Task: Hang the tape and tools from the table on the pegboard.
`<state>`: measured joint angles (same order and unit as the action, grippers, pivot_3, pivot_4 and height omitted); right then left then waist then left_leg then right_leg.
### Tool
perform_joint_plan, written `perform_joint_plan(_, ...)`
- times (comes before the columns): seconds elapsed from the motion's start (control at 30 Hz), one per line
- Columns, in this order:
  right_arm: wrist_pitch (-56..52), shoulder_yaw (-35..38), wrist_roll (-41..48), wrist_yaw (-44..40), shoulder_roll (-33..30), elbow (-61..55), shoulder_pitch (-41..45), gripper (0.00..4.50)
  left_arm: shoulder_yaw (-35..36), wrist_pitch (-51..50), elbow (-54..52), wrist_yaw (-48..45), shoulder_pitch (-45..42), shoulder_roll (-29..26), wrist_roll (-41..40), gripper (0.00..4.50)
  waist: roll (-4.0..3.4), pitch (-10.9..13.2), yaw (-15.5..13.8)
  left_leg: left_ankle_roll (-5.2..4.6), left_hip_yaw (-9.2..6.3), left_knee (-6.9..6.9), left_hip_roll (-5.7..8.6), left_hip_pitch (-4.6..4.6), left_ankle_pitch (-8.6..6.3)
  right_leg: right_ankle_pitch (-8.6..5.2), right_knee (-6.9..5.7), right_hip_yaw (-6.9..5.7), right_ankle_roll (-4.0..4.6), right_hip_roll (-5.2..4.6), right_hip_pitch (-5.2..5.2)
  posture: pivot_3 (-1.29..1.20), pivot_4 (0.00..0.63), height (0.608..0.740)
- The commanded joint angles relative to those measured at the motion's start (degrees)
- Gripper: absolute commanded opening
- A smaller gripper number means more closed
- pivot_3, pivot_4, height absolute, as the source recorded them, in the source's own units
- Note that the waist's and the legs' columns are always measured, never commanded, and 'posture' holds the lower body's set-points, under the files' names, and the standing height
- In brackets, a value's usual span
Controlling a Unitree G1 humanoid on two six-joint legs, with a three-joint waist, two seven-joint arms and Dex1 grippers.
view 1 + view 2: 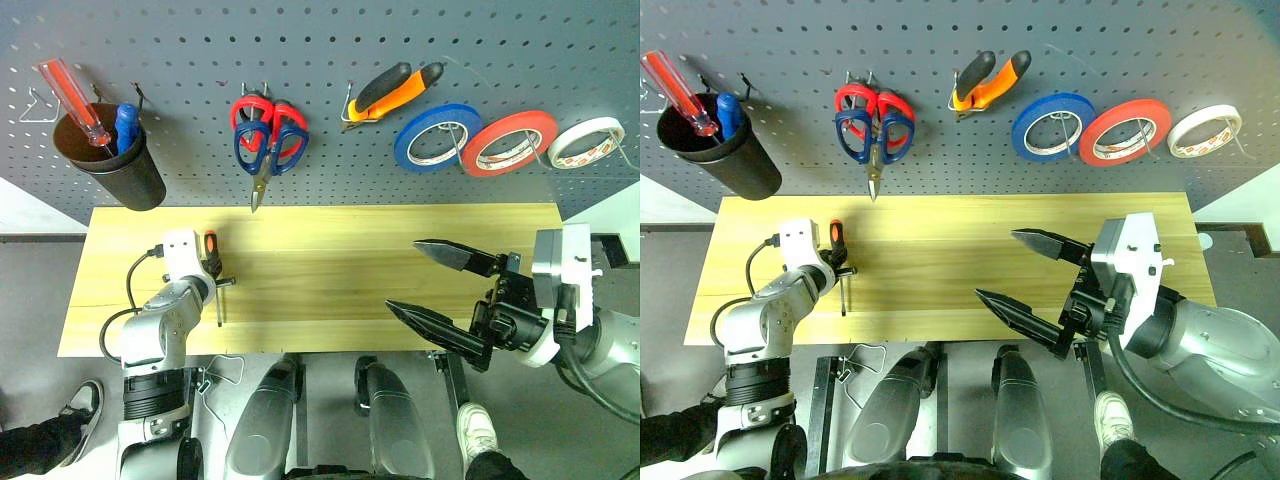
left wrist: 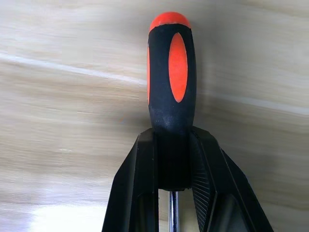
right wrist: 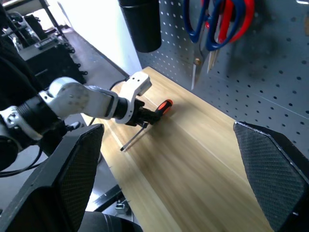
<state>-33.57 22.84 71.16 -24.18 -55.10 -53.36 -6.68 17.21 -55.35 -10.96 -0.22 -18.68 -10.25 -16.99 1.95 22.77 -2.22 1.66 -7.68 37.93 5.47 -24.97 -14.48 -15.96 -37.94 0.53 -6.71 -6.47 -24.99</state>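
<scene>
The small screwdriver (image 2: 172, 72), with its orange-and-black handle, is pinched at the lower end of the handle by the left gripper (image 1: 213, 277) over the near-left part of the bench (image 1: 330, 330). Its 2 black fingers (image 2: 140, 193) are pressed against both sides of the grip, the handle tip points toward the pegboard, and the thin metal shaft (image 1: 219, 305) runs back toward the near edge of the bench. Whether the shaft touches the wood cannot be told.

The right gripper (image 1: 440, 285) hangs over the near-right part of the bench, spread wide and holding nothing, its 2 pointed fingers (image 1: 1015, 312) aimed toward the middle of the bench.

Beyond the bench, the pegboard (image 1: 320, 60) carries the rest. At its left end a black cup (image 1: 112, 158) holds a long red screwdriver (image 1: 75, 100) and a blue one (image 1: 126, 125). To the right of the cup, 2 pairs of scissors hang together on hooks with blades down, the scissors with dark blue handles (image 1: 290, 152) overlapping the red-handled scissors. Next come the pliers (image 1: 395, 92), tilted, with orange-and-black handles. Farther right 3 rolls hang in a row: a blue roll (image 1: 437, 137), the red tape (image 1: 510, 142) overlapping its edge, and a white roll (image 1: 587, 142) at the far right.
</scene>
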Motion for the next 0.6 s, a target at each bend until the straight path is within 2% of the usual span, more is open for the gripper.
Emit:
perform_joint_plan(0.03,1.72,-0.41,-1.81,-0.99,1.31,-1.54,0.05,4.50,-0.02,-5.75,-10.68,0.12,0.64,-0.06,-2.69,0.51,0.00,0.00,0.03,0.03,0.01,0.00,0.00,-0.01,0.01,0.00,0.00,0.00,0.00,0.00,-0.01,-0.01,0.390,0.710)
perform_joint_plan(0.3,4.49,-2.39,-8.08,-3.49,4.91,0.34,1.72,4.50,-3.02,-18.69,-22.51,-1.06,4.33,-0.23,-6.05,0.51,0.06,-0.23,-0.17,0.13,0.03,0.01,0.02,-0.01,0.07,0.00,-0.01,-0.08,-0.01,0.03,-0.03,0.04,0.308,0.710)
perform_joint_plan(0.47,6.50,-5.27,-13.71,-4.55,7.46,3.07,5.57,4.50,-9.44,-18.68,-24.18,-2.29,8.62,-1.33,-5.20,0.51,0.04,-1.44,-0.52,0.20,0.01,0.01,0.04,-0.02,0.11,0.01,-0.03,-0.11,-0.01,0.04,-0.05,0.06,0.252,0.710)
perform_joint_plan(0.6,7.89,-6.48,-17.42,-5.51,9.21,4.27,7.00,4.50,-15.51,-14.65,-27.78,-3.46,9.68,-3.04,-3.94,0.51,0.05,-3.02,-1.53,0.24,0.00,0.01,0.05,-0.02,0.13,0.01,-0.04,-0.10,0.00,0.06,-0.06,0.08,0.208,0.710)
